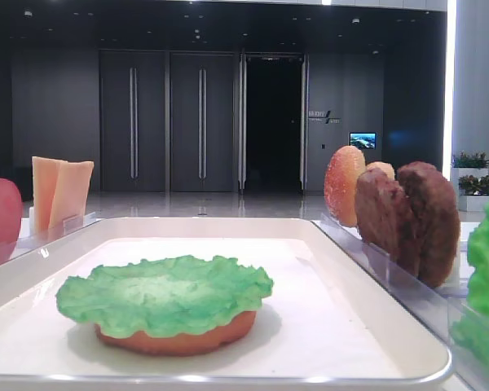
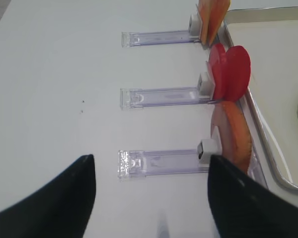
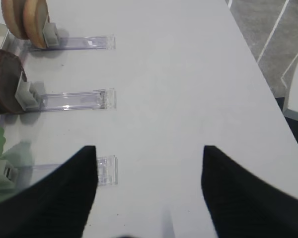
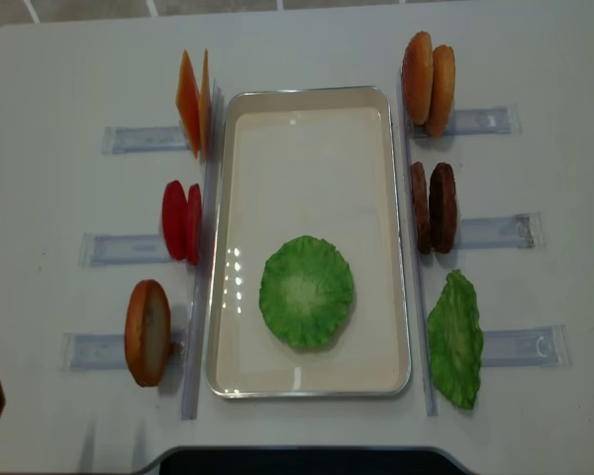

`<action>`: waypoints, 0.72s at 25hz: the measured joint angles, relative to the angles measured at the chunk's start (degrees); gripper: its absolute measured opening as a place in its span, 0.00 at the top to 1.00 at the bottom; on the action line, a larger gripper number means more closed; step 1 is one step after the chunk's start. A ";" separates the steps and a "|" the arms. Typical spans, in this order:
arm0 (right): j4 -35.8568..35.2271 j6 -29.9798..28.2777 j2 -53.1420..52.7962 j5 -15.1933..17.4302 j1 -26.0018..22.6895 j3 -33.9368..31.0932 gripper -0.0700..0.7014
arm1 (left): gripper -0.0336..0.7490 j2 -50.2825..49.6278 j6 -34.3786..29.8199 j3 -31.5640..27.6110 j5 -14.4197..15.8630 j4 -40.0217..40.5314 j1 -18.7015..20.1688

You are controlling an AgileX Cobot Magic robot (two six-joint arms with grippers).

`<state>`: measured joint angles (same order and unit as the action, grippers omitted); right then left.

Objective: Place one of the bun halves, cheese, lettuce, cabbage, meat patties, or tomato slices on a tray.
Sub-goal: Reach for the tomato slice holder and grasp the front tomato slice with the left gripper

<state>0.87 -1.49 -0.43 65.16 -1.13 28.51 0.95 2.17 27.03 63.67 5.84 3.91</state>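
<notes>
On the white tray (image 4: 307, 109) a lettuce leaf (image 4: 307, 291) lies flat on a bun half (image 1: 179, 338). Left of the tray stand cheese (image 4: 191, 102), tomato slices (image 4: 181, 221) and another bun half (image 4: 147, 332). On the right are two bun halves (image 4: 428, 69), meat patties (image 4: 433, 206) and a second lettuce leaf (image 4: 455, 339). My left gripper (image 2: 150, 157) hangs open over the table before the nearest left rack, empty. The right gripper (image 3: 149, 148) is open too, holding nothing, over bare table. Cabbage is out of view.
Clear plastic racks (image 4: 144, 139) hold the food upright on both sides of the tray, their long bases (image 2: 159, 94) pointing outward. The table's right edge (image 3: 268, 74) runs diagonally in the right wrist view. A dark strip (image 4: 297, 460) lines the front edge.
</notes>
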 joint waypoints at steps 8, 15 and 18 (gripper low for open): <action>0.00 0.00 0.00 0.00 0.00 0.00 0.31 | 0.27 0.00 2.56 0.53 0.50 -0.57 0.00; 0.00 0.00 0.00 0.00 0.00 0.00 0.31 | 0.34 -5.47 2.82 5.83 2.93 -0.76 0.00; 0.00 0.00 0.00 0.00 0.00 0.00 0.31 | 0.35 -9.44 2.82 7.31 2.93 -0.76 0.00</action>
<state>0.87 -1.49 -0.43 65.16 -1.13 28.51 -8.48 4.99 34.34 66.60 5.08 3.91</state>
